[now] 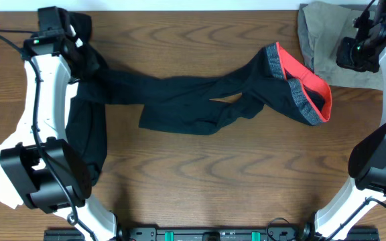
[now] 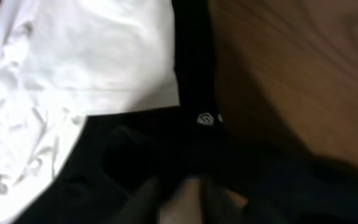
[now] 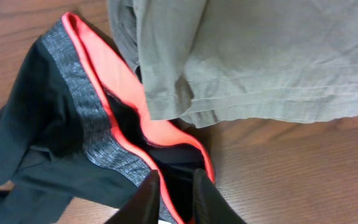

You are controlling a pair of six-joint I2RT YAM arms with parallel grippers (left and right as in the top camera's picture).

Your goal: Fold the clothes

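Overhead, the long black leggings (image 1: 200, 100) lie stretched across the middle of the wooden counter (image 1: 200, 187). The legs run left and the grey and red-orange waistband (image 1: 299, 87) gapes open toward the right. Its far edge touches a khaki piece (image 1: 327, 47) in the back right corner. On the left another black piece (image 1: 89, 134) is heaped beneath the left arm (image 1: 42, 87), and the leg ends run onto it. From the right wrist view, the right jaws stand narrowly apart, their fingers (image 3: 146, 200) high above the cloths, gripping nothing. The left wrist view is blurred: the left jaws hang over black cloth beside a white piece (image 2: 73, 68), and I cannot tell how they stand.
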